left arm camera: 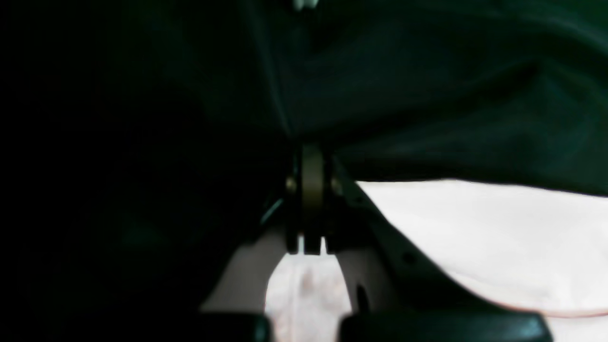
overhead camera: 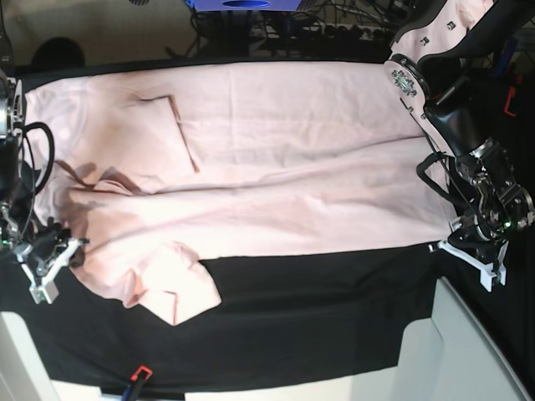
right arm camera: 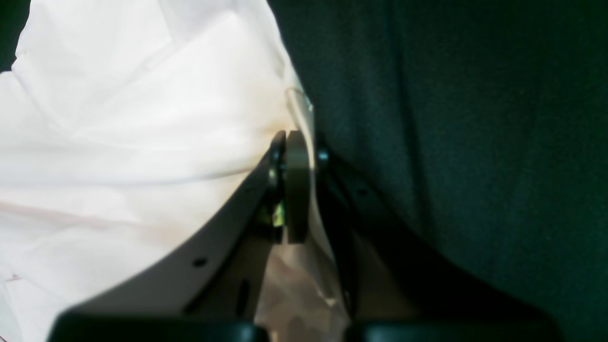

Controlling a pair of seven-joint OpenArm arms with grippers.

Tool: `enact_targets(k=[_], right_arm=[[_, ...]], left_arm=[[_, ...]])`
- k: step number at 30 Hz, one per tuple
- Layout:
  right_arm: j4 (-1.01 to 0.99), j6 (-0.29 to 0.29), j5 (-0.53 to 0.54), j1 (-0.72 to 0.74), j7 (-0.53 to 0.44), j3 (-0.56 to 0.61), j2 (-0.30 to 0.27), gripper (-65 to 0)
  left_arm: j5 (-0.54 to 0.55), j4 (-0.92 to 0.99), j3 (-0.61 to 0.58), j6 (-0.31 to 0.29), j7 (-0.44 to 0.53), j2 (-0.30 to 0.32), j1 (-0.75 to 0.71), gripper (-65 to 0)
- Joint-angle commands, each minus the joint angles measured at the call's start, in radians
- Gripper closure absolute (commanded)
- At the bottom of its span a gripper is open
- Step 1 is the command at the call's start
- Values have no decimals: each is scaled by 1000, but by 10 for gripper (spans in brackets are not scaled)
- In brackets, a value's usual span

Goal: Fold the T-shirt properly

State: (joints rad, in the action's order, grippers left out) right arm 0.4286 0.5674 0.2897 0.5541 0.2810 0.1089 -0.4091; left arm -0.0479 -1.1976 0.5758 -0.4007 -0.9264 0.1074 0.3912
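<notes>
1. At the far left of the base view: right gripper, low over the black cloth, jaws pressed together on the shirt's edge.
2. Seen close in the right wrist view: fingers clamped flat against each other with pale fabric caught between them; T-shirt bunched to one side, dark cloth on the other.
3. Just right of that gripper: a rumpled, folded-over corner of the shirt, lying out on the black cloth.
4. Across the middle: T-shirt spread wide and mostly flat, plain pink side up, one sleeve folded onto the body near the upper left.
5. Near long edge running fairly straight from the rumpled corner to the right side, with a broad band of bare black cloth in front of it.
6. At the far right: left gripper at the shirt's near right corner, shut tight; left wrist view shows fingers closed at the border of pink fabric and dark cloth, grip on fabric not clearly visible.
7. Beyond that gripper: table edge and little cloth left.
</notes>
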Motion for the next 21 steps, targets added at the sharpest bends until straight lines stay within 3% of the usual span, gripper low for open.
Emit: enact_targets(k=[1, 5, 7, 21], right_arm=[[25, 1, 15, 34, -27, -5, -18, 0], [75, 1, 13, 5, -24, -117, -18, 0], [83, 1, 9, 4, -19, -159, -17, 0], [88, 1, 9, -1, -24, -156, -17, 0]], left_arm=[[13, -31, -3, 0, 23, 12, 30, 0], [96, -86, -3, 0, 17, 12, 22, 0], [122, -86, -3, 0, -32, 15, 32, 0], [131, -241, -4, 0, -53, 15, -8, 0]])
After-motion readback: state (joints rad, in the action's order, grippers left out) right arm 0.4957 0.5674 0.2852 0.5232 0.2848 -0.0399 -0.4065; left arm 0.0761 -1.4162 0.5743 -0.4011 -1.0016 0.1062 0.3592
